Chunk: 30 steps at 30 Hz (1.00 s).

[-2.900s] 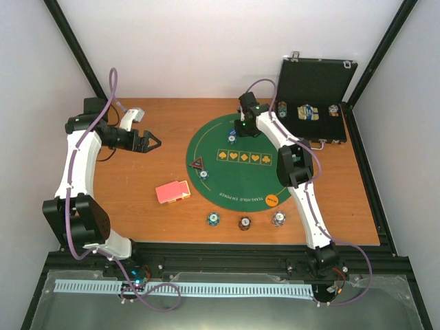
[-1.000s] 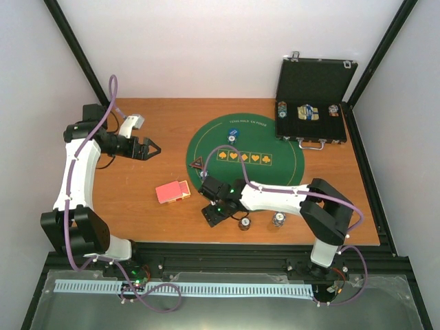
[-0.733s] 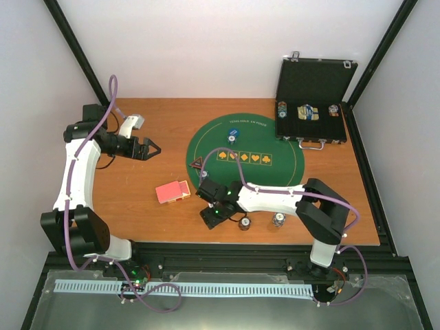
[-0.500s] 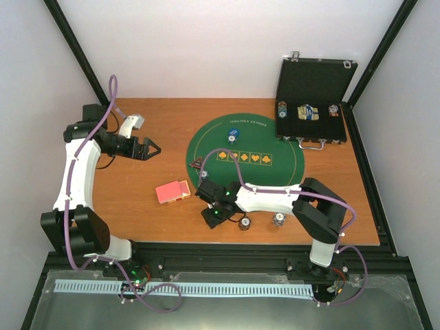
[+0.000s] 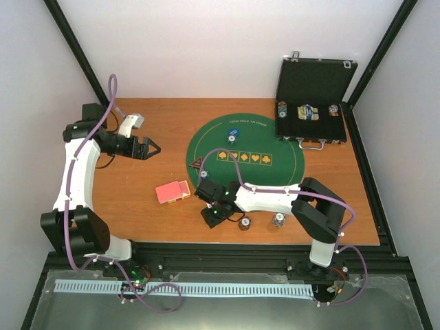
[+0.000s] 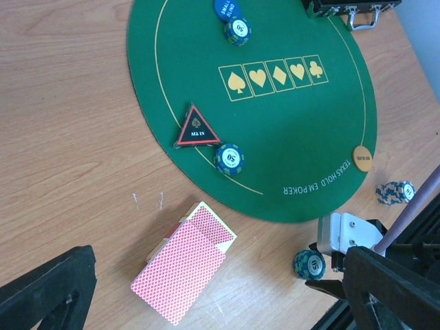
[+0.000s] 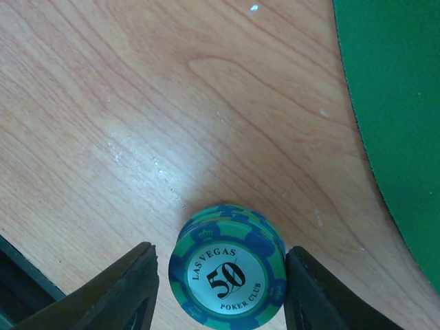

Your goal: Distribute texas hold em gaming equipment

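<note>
The right gripper (image 5: 210, 218) is down near the front edge of the worktop (image 5: 137, 213). Its fingers (image 7: 134, 289) stand close on both sides of a green chip stack (image 7: 227, 271). There is a thin gap on one side, so I think it is not squeezing yet. The left gripper (image 5: 152, 146) hangs wide open and holds nothing.

The job looks partly done. A chip (image 6: 238, 30) sits by the blue disc (image 6: 225, 8) on the green mat (image 6: 295, 130). The cards (image 6: 182, 271) lie in one pile. More chips (image 5: 307, 112) wait in the case (image 5: 316, 75) at the far right corner.

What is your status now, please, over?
Left pincer open, empty. Right pincer open, astride green chip stack, not yet clamped. Nothing in the way.
</note>
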Each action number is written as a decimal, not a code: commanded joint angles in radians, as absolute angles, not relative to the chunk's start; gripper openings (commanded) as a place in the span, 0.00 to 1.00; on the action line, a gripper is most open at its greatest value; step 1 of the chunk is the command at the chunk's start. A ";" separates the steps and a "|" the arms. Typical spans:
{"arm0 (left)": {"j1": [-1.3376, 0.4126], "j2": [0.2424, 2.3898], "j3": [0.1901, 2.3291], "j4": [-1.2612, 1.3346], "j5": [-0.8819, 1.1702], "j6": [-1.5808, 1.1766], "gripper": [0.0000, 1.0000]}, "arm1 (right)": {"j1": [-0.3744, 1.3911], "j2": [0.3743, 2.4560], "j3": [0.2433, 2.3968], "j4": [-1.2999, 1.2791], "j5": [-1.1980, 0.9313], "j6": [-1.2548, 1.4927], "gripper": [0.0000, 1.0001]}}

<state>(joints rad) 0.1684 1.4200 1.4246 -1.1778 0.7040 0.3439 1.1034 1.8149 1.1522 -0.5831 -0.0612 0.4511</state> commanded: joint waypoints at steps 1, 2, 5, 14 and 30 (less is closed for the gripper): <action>0.173 1.403 1.472 -1.198 0.695 0.354 1.00 | 1.115 1.832 1.160 -0.568 -0.061 0.445 0.52; 0.173 1.403 1.472 -1.198 0.694 0.354 1.00 | 1.114 1.834 1.161 -0.570 -0.057 0.445 0.52; 0.173 1.402 1.475 -1.201 0.697 0.352 1.00 | 1.114 1.833 1.159 -0.575 -0.047 0.443 0.53; 0.174 1.397 1.481 -1.203 0.695 0.354 1.00 | 1.116 1.816 1.166 -0.583 -0.026 0.445 0.40; 0.172 1.396 1.487 -1.204 0.695 0.352 1.00 | 1.069 1.689 1.251 -0.716 0.021 0.417 0.15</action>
